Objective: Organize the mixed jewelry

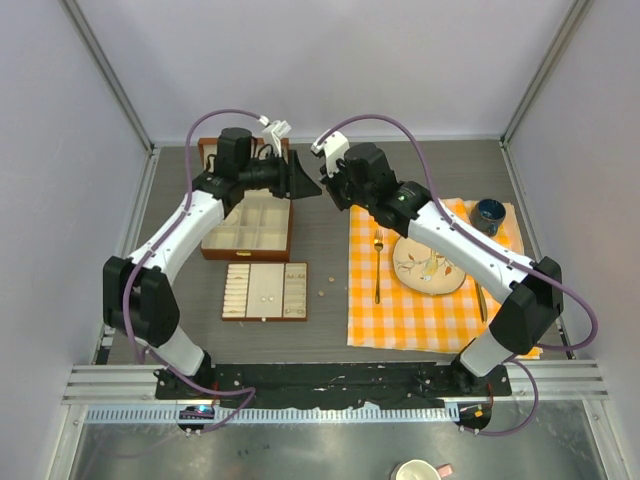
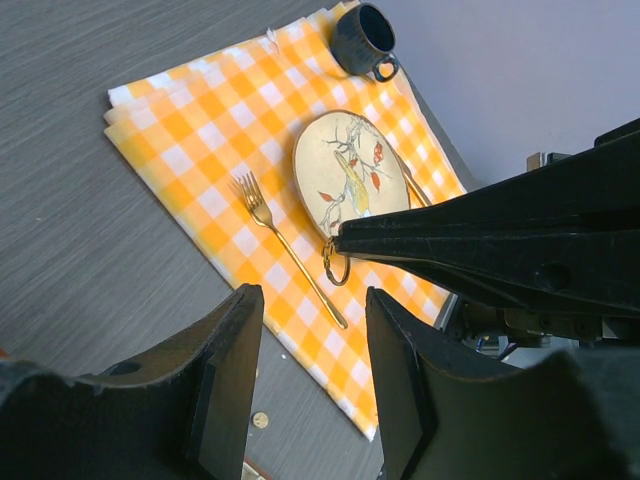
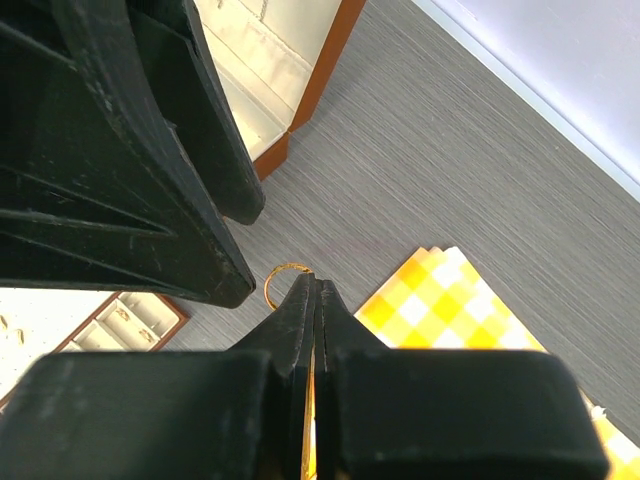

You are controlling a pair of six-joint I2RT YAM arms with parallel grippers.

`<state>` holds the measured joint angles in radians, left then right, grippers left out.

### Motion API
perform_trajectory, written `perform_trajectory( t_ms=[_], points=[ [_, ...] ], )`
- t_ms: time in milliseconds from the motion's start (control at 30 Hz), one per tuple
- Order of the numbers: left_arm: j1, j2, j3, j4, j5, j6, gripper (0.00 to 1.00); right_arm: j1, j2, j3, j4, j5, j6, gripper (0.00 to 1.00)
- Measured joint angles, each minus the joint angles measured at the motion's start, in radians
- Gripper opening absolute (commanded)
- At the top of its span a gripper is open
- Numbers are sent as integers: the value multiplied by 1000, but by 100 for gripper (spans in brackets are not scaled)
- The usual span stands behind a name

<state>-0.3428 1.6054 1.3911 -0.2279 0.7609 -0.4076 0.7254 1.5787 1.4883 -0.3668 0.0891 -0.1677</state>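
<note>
A dark grey wood-grain table (image 1: pixel 330 240) is sitting inside pale walls (image 1: pixel 330 60) with metal framing at the corners. An orange-checked cloth (image 1: pixel 420 320) is lying on its right half, carrying a painted plate (image 1: pixel 430 268), a gold fork (image 1: pixel 377 268) to the plate's left, a knife (image 1: pixel 481 300) to its right and a dark cup (image 1: pixel 490 215) at the far corner. On the left, a wooden box (image 1: pixel 248 228) with cream compartments is standing open, and a flat tray (image 1: pixel 265 291) is lying just in front of it. A few tiny studs (image 1: pixel 322 293) are lying on the bare table between tray and cloth, and more are sitting on the tray.

Both arms are reaching in towards the middle, meeting above the gap between box and cloth. The right gripper (image 3: pixel 312 287) is pinching a thin hoop (image 3: pixel 285 266) at its very tip, jaws pressed together, the hoop hanging in the air. The left gripper (image 2: pixel 312 300) is facing it with jaws about half spread and nothing between them; one of its fingers (image 3: pixel 215 255) is sitting just beside the hoop, though I cannot tell if it is touching
</note>
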Motion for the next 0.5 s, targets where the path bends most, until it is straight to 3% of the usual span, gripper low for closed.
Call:
perform_trajectory(
  t_ms=[500],
  points=[
    [0, 34, 19, 2, 31, -34, 45, 14, 0, 0, 0, -2, -14, 1]
  ],
)
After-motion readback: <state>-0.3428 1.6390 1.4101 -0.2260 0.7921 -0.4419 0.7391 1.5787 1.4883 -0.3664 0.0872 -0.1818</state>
